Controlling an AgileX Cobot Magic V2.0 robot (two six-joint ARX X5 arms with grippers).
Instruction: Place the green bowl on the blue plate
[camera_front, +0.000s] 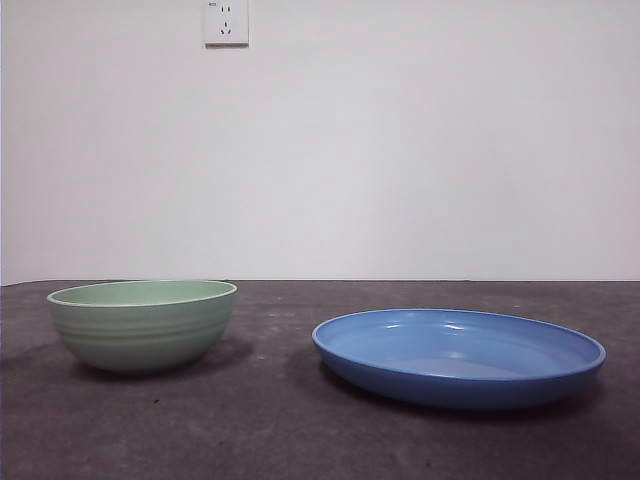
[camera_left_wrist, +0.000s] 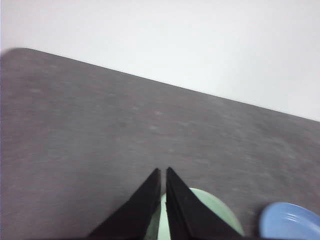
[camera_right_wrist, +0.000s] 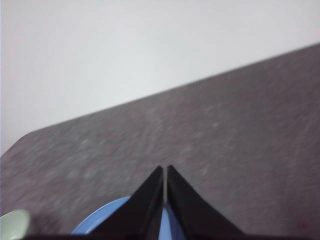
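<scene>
The green bowl (camera_front: 142, 322) stands upright on the dark table at the left of the front view, pale mint with faint ridges. To its right, apart from it, lies the wide blue plate (camera_front: 458, 354), with nothing in it. Neither arm shows in the front view. In the left wrist view my left gripper (camera_left_wrist: 163, 171) is shut and held well above the green bowl (camera_left_wrist: 215, 212), with an edge of the blue plate (camera_left_wrist: 287, 222) beside it. My right gripper (camera_right_wrist: 165, 169) is shut too, high over the blue plate (camera_right_wrist: 102, 220); a sliver of the green bowl (camera_right_wrist: 14, 223) shows.
The dark grey table (camera_front: 280, 430) runs back to a white wall carrying a power socket (camera_front: 226, 21). The table's far edge (camera_left_wrist: 150, 80) shows in both wrist views.
</scene>
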